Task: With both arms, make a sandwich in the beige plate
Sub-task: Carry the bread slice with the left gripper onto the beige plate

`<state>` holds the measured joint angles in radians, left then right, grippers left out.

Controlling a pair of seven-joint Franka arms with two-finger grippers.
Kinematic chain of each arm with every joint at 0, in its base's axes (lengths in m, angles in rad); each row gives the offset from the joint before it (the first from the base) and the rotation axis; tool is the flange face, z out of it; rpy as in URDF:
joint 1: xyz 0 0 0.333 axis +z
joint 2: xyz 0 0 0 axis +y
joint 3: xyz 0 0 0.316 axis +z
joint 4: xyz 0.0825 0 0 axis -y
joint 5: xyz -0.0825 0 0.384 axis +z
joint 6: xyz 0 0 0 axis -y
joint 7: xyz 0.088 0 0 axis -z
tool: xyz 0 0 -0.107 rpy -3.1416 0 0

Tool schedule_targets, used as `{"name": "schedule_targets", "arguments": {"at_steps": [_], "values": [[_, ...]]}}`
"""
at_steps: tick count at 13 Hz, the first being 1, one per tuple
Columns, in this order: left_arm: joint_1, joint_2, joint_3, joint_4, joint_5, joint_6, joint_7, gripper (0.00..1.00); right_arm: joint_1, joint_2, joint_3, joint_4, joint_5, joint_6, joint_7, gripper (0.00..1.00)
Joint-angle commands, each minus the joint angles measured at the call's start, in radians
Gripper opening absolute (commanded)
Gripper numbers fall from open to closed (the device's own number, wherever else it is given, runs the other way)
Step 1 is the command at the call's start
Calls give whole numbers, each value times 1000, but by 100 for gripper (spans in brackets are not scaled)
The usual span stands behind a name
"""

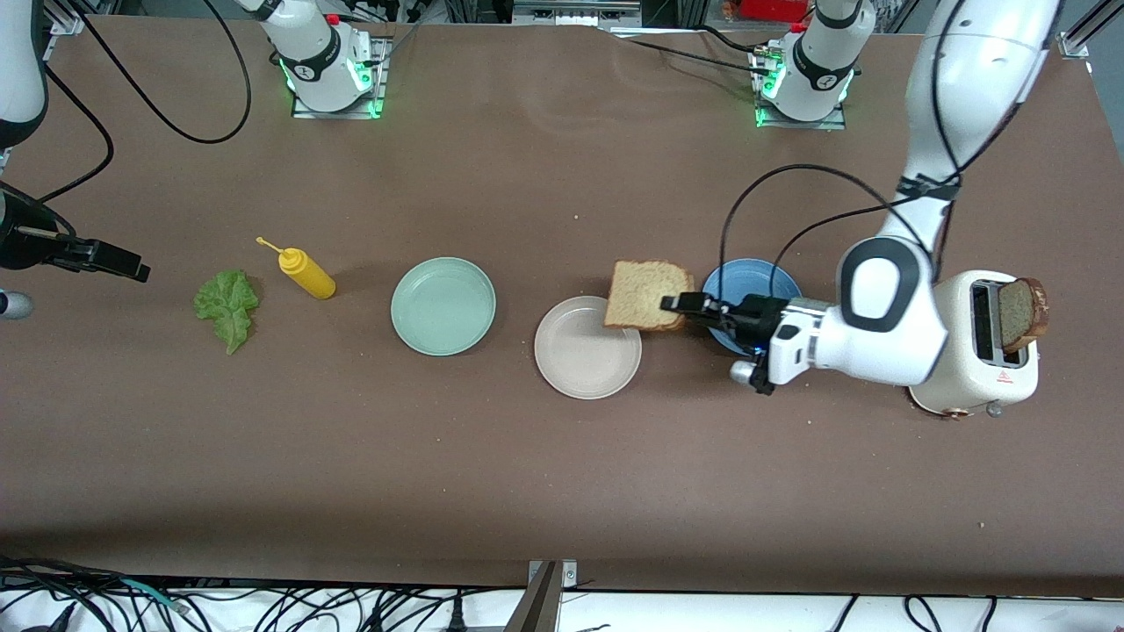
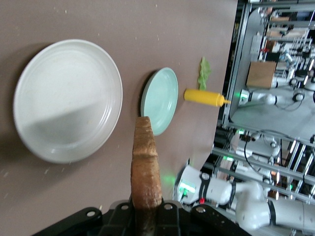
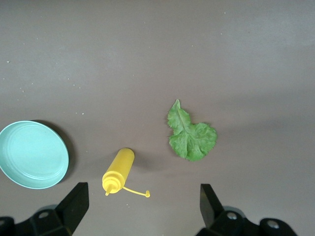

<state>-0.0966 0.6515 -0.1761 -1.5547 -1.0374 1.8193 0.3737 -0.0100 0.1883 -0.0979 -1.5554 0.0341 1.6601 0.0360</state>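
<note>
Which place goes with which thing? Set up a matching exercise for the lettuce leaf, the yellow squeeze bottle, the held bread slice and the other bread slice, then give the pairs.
Things:
1. lettuce leaf
2. yellow squeeze bottle
3. held bread slice
4. second bread slice

Places:
A. standing in the white toaster
B. in the shut left gripper, over the beige plate's rim
C. lying between the leaf and the mint-green plate
D. flat on the table, at the right arm's end

Pairs: 1-D, 2-C, 3-B, 4-A

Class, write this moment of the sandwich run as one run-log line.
left gripper: shut on bread slice, over beige plate | right gripper: open, waiting over table | lettuce leaf: on table
</note>
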Motion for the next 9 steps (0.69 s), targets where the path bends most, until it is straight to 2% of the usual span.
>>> {"name": "schedule_targets", "arguments": {"at_steps": [1,5,9], "values": [[-57,57,9,21,-101,110,10,0,-10,3,3,15,17,-6,-16,100],[-130,99,9,21,-139,253,11,0,-8,3,4,15,17,-6,1,100],[-152,138,7,18,-184,301,68,0,-8,3,3,15,17,-6,-7,100]]}}
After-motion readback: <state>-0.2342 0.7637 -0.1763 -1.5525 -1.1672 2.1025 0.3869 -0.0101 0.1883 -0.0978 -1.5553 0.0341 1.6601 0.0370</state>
